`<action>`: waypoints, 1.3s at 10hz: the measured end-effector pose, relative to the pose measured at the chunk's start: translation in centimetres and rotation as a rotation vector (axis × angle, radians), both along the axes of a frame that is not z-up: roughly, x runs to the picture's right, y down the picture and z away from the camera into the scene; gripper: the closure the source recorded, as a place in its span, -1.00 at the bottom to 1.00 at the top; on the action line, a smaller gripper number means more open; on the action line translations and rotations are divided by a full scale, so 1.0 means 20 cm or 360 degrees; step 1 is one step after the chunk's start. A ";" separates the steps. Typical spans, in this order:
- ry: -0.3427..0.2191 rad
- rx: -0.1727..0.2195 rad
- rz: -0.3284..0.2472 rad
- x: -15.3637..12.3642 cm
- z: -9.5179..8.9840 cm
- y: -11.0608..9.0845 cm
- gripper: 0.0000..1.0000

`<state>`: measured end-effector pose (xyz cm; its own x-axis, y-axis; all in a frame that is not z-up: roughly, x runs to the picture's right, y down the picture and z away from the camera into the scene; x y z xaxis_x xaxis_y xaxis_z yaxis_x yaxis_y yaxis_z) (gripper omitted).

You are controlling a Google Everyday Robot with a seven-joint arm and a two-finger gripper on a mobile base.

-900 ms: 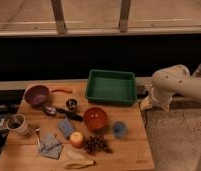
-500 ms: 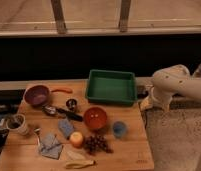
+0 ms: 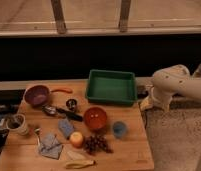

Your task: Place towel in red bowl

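The towel [image 3: 50, 146], a crumpled grey-blue cloth, lies on the wooden table [image 3: 129, 152] near its front left. The red bowl [image 3: 95, 118] stands upright near the table's middle, to the right of and behind the towel. It looks almost empty, with small pale specks inside. My white arm [image 3: 171, 82] comes in from the right. My gripper [image 3: 144, 104] hangs off the table's right edge, beside the green tray and far from the towel.
A green tray [image 3: 111, 86] stands at the back right. A purple bowl [image 3: 37, 94] and a carrot [image 3: 61, 90] are at the back left, a mug [image 3: 17, 124] at the left edge. A blue sponge [image 3: 66, 127], apple [image 3: 76, 139], grapes [image 3: 95, 144], blue cup [image 3: 119, 129] and banana [image 3: 79, 162] surround the bowl.
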<state>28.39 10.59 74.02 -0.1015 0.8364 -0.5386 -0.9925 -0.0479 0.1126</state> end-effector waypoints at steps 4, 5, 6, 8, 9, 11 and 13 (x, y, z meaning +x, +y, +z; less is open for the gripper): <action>0.0000 0.0000 0.0000 0.00 0.00 0.00 -0.38; 0.0000 0.0000 0.0000 0.00 0.00 0.00 -0.38; 0.0000 0.0000 0.0000 0.00 0.00 0.00 -0.38; 0.0000 0.0000 0.0000 0.00 0.00 0.00 -0.38; 0.0000 0.0001 0.0003 0.00 0.00 0.00 -0.38; -0.0048 0.0008 -0.0038 -0.03 -0.01 0.02 -0.38; -0.0145 0.0010 -0.0121 -0.18 -0.02 0.04 -0.38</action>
